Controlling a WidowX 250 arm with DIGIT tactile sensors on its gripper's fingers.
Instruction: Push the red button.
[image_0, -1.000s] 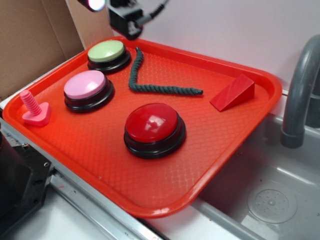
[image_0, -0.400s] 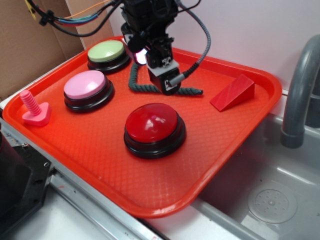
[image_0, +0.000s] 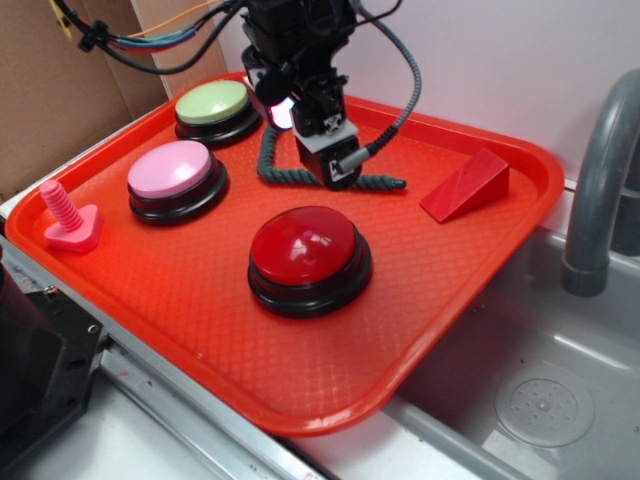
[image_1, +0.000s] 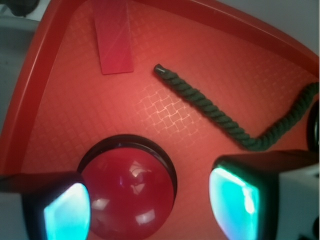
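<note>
The pincer (image_1: 150, 205) hangs with its fingers apart and empty above the red button (image_0: 309, 255) — apparently not touching it — which sits mid-tray (image_0: 200, 330), near the green rope (image_0: 300, 170) and red wedge (image_0: 466, 186).

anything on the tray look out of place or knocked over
Nothing stands out. The large glossy red dome button, pink dome button and green dome button sit upright on the red plastic tray; the dark green rope lies bent in a V.

glossy red button (image_0: 305, 248), dark green rope (image_0: 330, 179)
</note>
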